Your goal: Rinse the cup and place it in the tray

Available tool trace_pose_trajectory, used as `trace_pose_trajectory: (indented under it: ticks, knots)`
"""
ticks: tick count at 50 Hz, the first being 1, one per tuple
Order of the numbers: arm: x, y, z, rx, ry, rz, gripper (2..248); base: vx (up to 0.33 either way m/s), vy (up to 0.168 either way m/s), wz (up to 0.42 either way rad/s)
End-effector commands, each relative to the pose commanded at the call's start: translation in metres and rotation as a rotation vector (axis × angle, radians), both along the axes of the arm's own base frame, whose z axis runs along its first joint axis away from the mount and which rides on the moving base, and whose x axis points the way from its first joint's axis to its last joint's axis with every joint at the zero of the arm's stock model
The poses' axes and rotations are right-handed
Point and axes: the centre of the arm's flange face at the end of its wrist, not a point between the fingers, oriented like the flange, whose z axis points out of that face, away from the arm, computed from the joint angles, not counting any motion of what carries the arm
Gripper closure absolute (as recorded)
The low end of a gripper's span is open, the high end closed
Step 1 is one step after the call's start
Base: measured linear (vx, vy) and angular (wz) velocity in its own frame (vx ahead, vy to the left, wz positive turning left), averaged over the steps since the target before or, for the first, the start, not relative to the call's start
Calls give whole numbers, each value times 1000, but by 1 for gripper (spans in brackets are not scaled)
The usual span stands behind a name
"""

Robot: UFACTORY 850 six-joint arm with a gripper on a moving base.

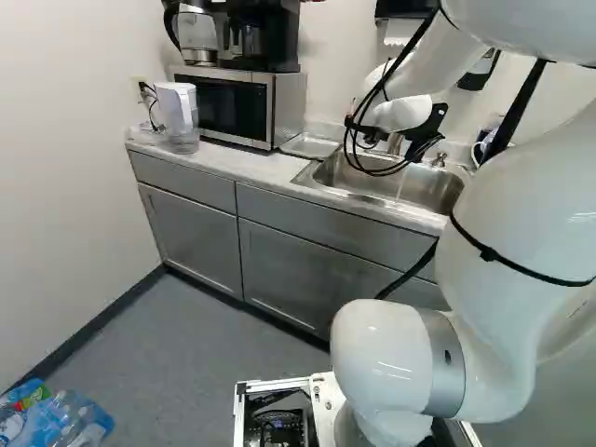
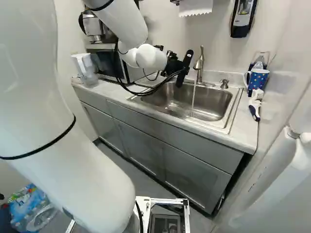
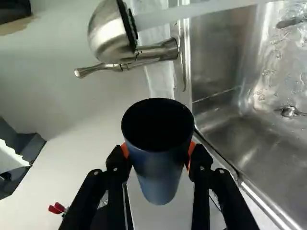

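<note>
The cup point(image 3: 159, 170) is pinched between the orange pads point(image 3: 125, 150) of the gripper point(image 3: 158, 152), near the rear edge of the sink point(image 3: 268, 199), by the faucet point(image 3: 109, 36). For rinsing, its mouth is best brought slowly under the running water point(image 3: 206, 8), then tipped within the rim; no writing is legible on it.

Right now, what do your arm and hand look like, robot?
My arm is shiny white with big rounded parts, a silver ring, thin black straps and loopy black cables. My hand is black, with two fingers and bright orange pads.
</note>
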Motion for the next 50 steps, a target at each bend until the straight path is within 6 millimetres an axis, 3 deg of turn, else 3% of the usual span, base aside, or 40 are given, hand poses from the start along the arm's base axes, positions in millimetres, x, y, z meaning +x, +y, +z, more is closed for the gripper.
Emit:
trace_pose_trajectory:
  ticks: [50]
  knots:
    - [0, 0, 0, -478, 142, 159, 124, 0, 0, 0]
